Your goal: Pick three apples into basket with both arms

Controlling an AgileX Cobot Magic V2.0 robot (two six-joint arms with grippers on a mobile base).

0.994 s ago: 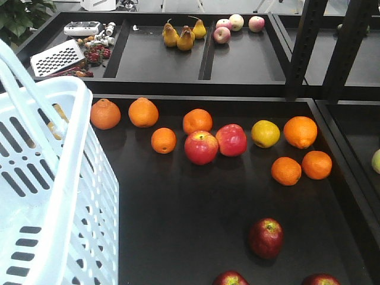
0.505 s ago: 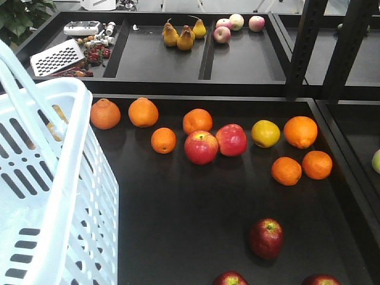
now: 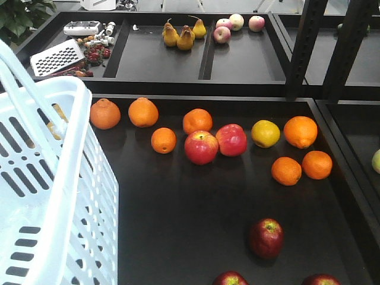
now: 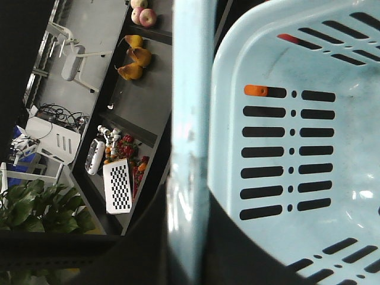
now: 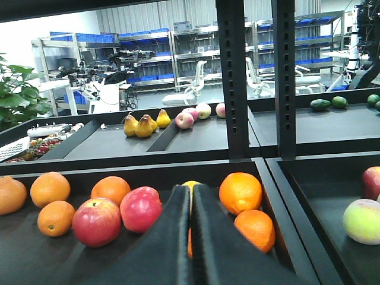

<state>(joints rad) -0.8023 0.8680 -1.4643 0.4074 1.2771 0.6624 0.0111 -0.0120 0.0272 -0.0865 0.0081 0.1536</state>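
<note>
The basket (image 3: 65,178) at my left has barely shifted; no fruit visible inside. Three dark apples (image 3: 266,237) (image 3: 230,278) (image 3: 320,279) lie unmoved on the table (image 3: 196,202), so nothing is picked. My right fingers (image 5: 172,237) are pressed together, empty; the left fingers are closed on the basket's handle.

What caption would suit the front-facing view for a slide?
Three dark red apples lie near the frame's bottom edge, right of the pale basket, with oranges behind.

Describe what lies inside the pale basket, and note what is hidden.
No fruit shows inside the basket: the left wrist view shows only bare slotted plastic. From the front, its near wall covers much of the interior, so that part is unseen.
</note>
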